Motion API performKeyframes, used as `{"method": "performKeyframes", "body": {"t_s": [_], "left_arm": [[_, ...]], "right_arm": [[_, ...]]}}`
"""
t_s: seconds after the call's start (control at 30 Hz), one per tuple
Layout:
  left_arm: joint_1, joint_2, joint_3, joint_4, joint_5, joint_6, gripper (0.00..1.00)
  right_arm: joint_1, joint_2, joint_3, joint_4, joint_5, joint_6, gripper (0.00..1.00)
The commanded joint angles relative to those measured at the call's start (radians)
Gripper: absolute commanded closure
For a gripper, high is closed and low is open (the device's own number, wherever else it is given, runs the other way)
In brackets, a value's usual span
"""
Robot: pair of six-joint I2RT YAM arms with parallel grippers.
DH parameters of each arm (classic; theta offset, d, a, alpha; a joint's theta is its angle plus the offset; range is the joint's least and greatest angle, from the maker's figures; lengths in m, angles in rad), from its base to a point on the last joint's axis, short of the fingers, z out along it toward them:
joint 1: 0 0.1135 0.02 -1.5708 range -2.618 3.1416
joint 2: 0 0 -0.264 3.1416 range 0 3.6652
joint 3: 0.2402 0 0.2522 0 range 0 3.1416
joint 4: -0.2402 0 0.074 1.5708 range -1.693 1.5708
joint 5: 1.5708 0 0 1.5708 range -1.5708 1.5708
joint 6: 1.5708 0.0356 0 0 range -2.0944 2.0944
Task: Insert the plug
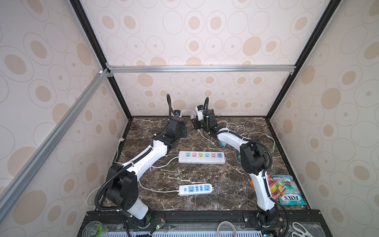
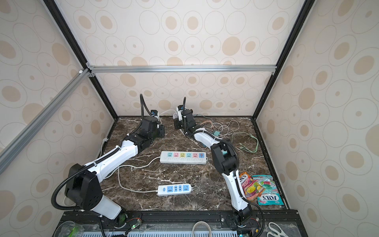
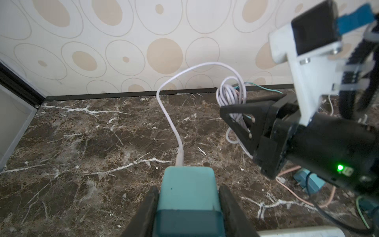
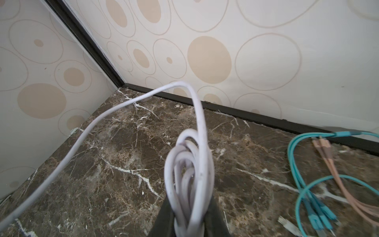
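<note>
At the far edge of the desk (image 1: 225, 184), around eleven o'clock, the left tool (image 3: 188, 192) is clamped on the teal plug (image 3: 187, 178). Just beside it, near twelve, the right tool (image 4: 189, 217) pinches the plug's coiled white cable (image 4: 188, 168). This looks like the carry step: next, the plug should swing toward five o'clock to the pastel power strip (image 1: 202, 157) and line up over a socket, with the cable kept slack.

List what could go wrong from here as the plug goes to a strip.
1. The cable ties the plug in the left gripper to the coil in the right gripper; moving apart could tug the plug askew.
2. The plug's prongs are hidden, so they may miss the slots of the long strip.
3. Loose teal leads near the right gripper could snag.
</note>
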State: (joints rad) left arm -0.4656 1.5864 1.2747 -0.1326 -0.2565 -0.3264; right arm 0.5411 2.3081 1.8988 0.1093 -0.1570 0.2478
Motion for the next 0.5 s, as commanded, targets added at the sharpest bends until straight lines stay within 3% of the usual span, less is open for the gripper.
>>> {"method": "performKeyframes", "body": {"t_s": [0.0,0.07,0.17,0.3,0.47], "left_arm": [[0.059,0.031,0.074,0.045,-0.073,-0.044,1.0],[0.129,0.022,0.085,0.048,-0.074,-0.072,1.0],[0.22,-0.015,0.135,0.02,0.043,-0.075,1.0],[0.223,-0.058,0.234,-0.062,0.201,0.028,1.0],[0.223,-0.13,0.21,-0.04,0.421,0.005,1.0]], "right_arm": [[-0.003,0.055,0.112,-0.042,-0.151,-0.013,0.81],[-0.003,0.062,0.143,-0.094,-0.168,-0.022,0.86],[-0.003,0.009,0.12,-0.095,-0.078,-0.003,0.98],[-0.001,-0.107,0.116,-0.116,0.02,0.035,0.99],[0.015,-0.27,0.001,-0.085,0.174,0.071,0.98]]}}
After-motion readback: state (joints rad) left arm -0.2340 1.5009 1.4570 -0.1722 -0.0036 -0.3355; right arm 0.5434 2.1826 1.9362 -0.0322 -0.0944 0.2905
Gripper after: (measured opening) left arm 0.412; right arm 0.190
